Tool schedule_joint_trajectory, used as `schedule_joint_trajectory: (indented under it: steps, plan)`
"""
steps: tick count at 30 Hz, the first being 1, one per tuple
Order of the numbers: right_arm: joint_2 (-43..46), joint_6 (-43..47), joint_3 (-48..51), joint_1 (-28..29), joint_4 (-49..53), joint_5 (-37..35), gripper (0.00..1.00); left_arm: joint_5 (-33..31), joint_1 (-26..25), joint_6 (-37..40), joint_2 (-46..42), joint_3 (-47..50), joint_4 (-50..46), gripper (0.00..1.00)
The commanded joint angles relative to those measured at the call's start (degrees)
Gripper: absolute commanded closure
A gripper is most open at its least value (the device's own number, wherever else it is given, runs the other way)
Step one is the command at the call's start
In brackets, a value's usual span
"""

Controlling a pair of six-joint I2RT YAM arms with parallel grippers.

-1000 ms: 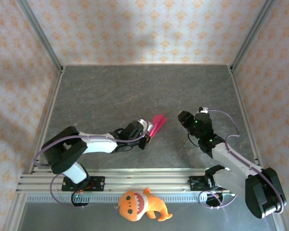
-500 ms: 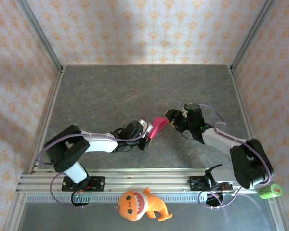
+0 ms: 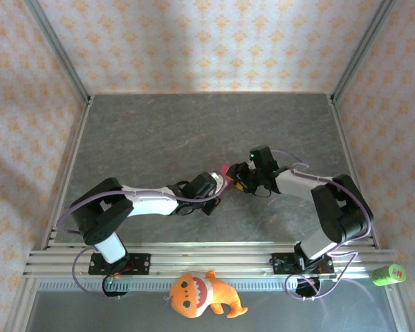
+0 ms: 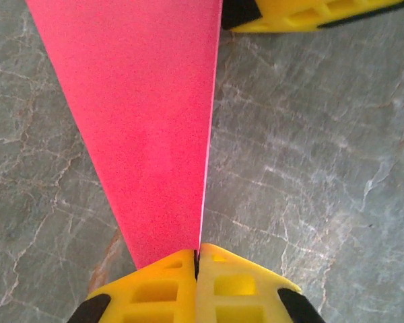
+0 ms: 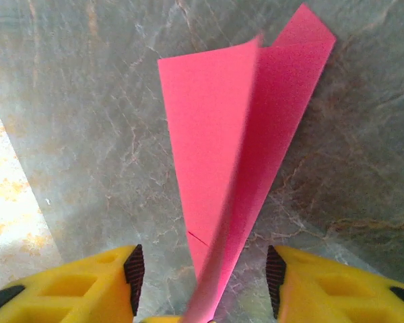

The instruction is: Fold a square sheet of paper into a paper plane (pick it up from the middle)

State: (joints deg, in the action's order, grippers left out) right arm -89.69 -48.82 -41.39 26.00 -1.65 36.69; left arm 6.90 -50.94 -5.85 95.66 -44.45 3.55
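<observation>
**Step in hand: second grip on the folded dart**

The paper plane (image 4: 148,121) is held near the middle of the table (image 3: 194,131), its narrow end clenched in the left claw (image 4: 197,254). The right claw (image 5: 202,276) is released, its 2 jaws standing either side of the paper's edge. A closing pinch there is judged to be required next.

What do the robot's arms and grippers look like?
The left arm and right arm have white shells, black joints and looping lilac cables. Their fingers are blocky yellow with hollow cells and black trim.
</observation>
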Motion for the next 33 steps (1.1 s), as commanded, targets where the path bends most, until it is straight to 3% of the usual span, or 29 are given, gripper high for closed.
schedule_joint_trajectory:
  steps: [1, 10, 16, 28, 33]
  plan:
    - [-0.9, 2.1, -2.6, 0.3, 3.2, 0.5, 0.52, -7.0, -1.3, 3.5, 0.7, -1.8, -5.9, 1.00]
    - [-1.6, 2.8, -2.9, 0.2, 3.1, 1.6, 0.83, -12.9, -3.7, 5.3, 1.1, -3.9, -8.5, 0.98]
    - [-1.3, 2.3, -2.3, 0.1, 2.0, 2.6, 1.00, -17.4, -5.3, 6.2, 1.6, -5.0, -9.7, 0.92]
    - [-1.3, 1.9, -1.7, 0.2, 0.7, 4.4, 1.00, -22.1, -6.5, 6.6, 2.8, -5.8, -10.4, 0.84]
    - [-1.2, 2.1, -1.4, 0.0, 0.6, 4.5, 1.00, -22.1, -6.7, 6.4, 3.1, -6.1, -9.8, 0.92]
